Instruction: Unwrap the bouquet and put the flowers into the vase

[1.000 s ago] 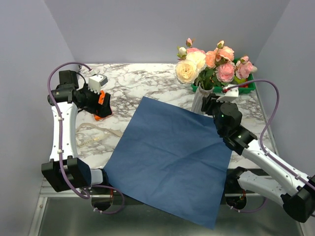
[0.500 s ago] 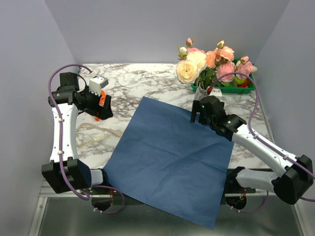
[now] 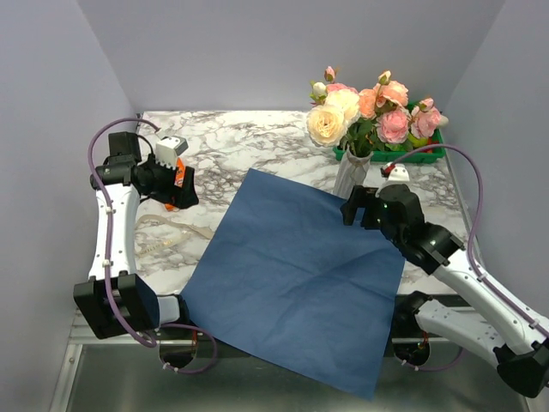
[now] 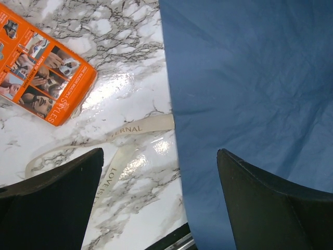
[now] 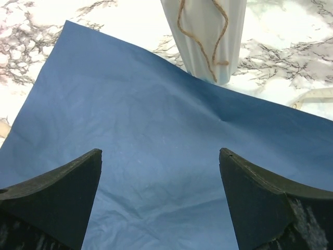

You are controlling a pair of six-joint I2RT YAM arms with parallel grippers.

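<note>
The flowers (image 3: 364, 112), pink, peach and cream roses with green leaves, stand upright in the whitish vase (image 3: 349, 174) at the back right. A thin beige twine (image 5: 204, 39) hangs down the vase (image 5: 208, 31). The blue wrapping paper (image 3: 296, 275) lies spread flat in the middle. My right gripper (image 3: 352, 209) hovers open over the paper's far right corner, just in front of the vase, nothing between its fingers (image 5: 62, 198). My left gripper (image 3: 183, 190) is open at the left, above the marble table beside the paper's left edge (image 4: 169, 104), holding nothing.
A beige printed ribbon (image 4: 130, 130) lies on the marble table (image 3: 240, 146) left of the paper. An orange box (image 4: 41, 78) lies near the left gripper. A green crate (image 3: 420, 154) holding vegetables stands behind the vase at the back right.
The right gripper has opened and drawn back from the vase towards me, over the paper's corner. The flowers stay in the vase. The left arm has hardly moved.
</note>
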